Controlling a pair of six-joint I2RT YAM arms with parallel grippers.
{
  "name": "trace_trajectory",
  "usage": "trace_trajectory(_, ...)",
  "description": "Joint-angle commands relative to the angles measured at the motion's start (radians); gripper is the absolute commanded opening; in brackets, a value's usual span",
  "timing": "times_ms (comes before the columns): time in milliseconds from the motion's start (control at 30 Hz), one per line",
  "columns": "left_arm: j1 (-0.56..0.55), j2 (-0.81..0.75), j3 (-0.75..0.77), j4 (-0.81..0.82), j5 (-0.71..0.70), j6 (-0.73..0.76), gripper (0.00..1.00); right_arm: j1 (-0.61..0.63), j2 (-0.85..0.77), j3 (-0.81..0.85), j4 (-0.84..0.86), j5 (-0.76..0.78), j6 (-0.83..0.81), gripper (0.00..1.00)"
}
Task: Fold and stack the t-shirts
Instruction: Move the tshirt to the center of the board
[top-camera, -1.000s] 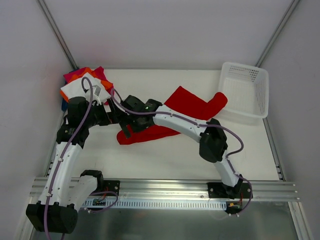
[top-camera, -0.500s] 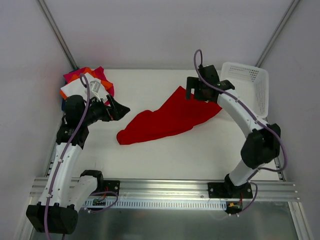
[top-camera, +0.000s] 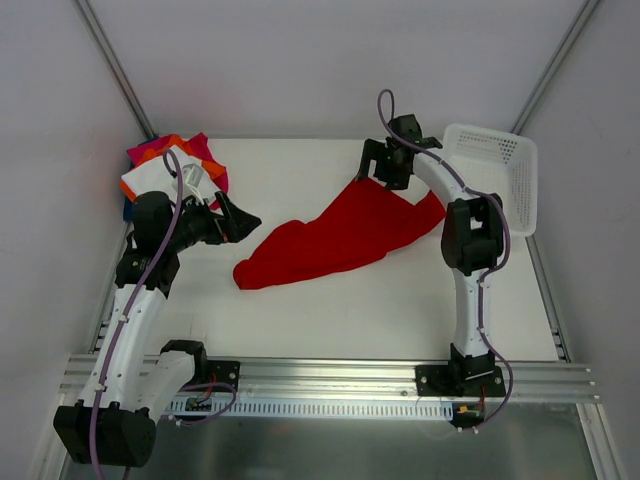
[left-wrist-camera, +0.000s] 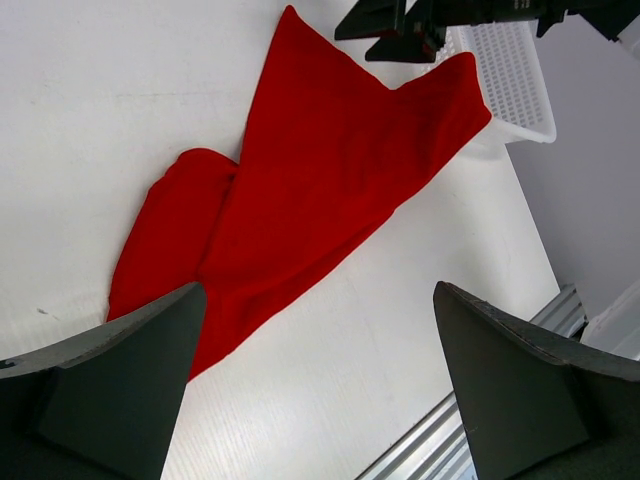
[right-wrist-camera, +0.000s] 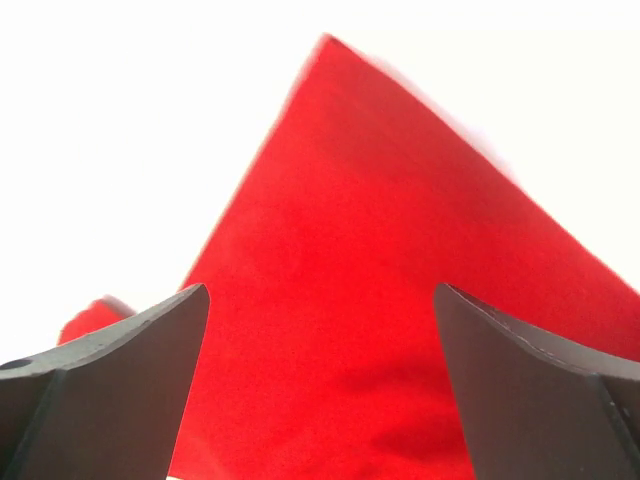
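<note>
- The red shirt (top-camera: 335, 238) lies rumpled across the middle of the table (top-camera: 300, 320), with one corner pointing at the far edge.
- It looks like soft, light, limp cloth that would sag and drag, so it is best pinched at a corner or hem.
- The right pincer (top-camera: 373, 166) hovers over that far corner, wide open and empty.
- The left pincer (top-camera: 240, 217) is near the shirt's left end, also wide open and empty.
- The folded shirts (top-camera: 165, 170) are stacked at the table's far left.

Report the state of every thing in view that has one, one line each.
red t-shirt: unfolded, rumpled, lying loose on the table
pile of shirts: folded, stacked at the far left corner
basket: empty, at the far right
left fingers: open, holding nothing
right fingers: open, holding nothing, over the red t-shirt's far corner
</note>
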Motion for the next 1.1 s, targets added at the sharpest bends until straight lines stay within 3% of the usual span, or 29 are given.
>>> trace_trajectory(0, 0.002, -0.005, -0.012, 0.043, 0.001, 0.008, 0.99, 0.002, -0.010, 0.087, -0.014, -0.058, 0.019, 0.99)
trace_trajectory(367, 0.002, 0.040, -0.009, 0.041, -0.007, 0.014, 0.99, -0.009, 0.142, 0.157, 0.007, -0.039, 0.039, 1.00)
trace_trajectory(633, 0.002, 0.070, -0.011, 0.038, -0.016, 0.019, 0.99, -0.040, 0.317, 0.412, 0.052, -0.064, 0.067, 1.00)
trace_trajectory(1067, 0.002, 0.104, -0.012, 0.026, -0.048, 0.025, 0.99, -0.055, 0.372, 0.392, 0.162, -0.139, 0.147, 0.99)
